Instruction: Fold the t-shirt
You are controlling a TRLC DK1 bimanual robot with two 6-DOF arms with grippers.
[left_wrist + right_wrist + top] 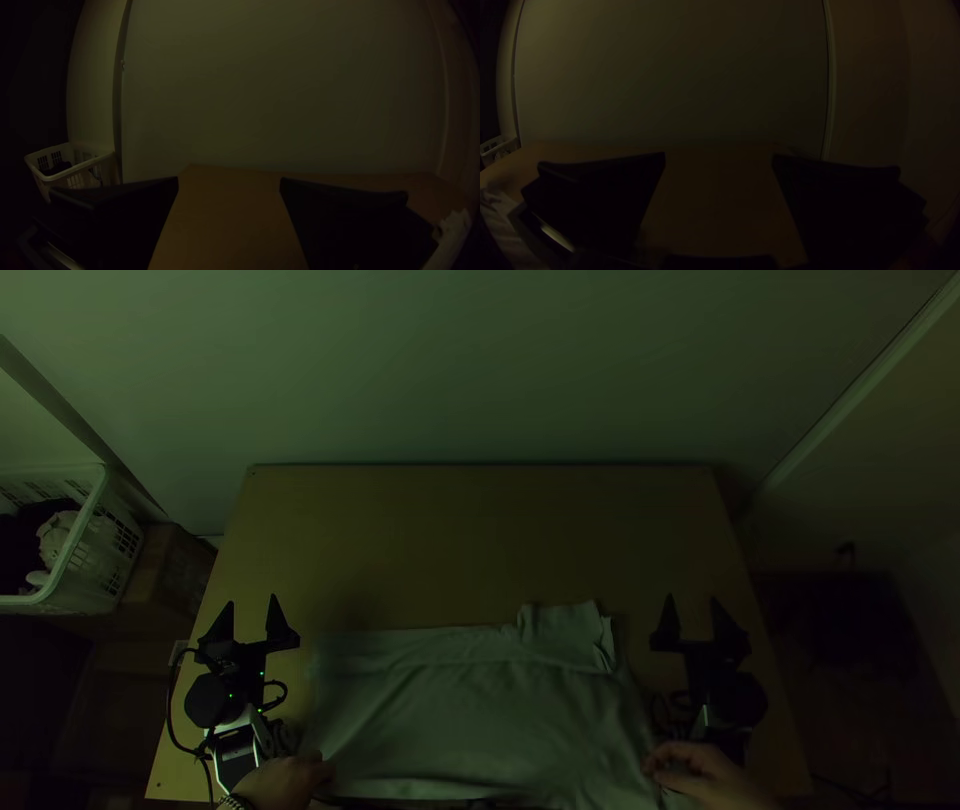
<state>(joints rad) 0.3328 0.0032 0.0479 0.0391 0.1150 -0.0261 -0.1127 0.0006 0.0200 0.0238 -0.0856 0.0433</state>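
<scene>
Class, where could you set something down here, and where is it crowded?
A broad bare patch lies between the far edge of the table and the t-shirt. The near side is crowded: left gripper, t-shirt, right gripper, plus a person's left hand and right hand.

Left arm (236, 756) has pale link pieces, chunky black joints (207, 701), tiny green lights (262, 673) and a loopy black cable (168, 708). Left gripper (252, 600) and right gripper (692, 597) both rock black, pointy, wedge-shaped fingers.

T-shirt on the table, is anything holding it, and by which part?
The left gripper and right gripper hold nothing. A person's left hand and right hand are at the near corners of the t-shirt; whether they grip can't be told.
</scene>
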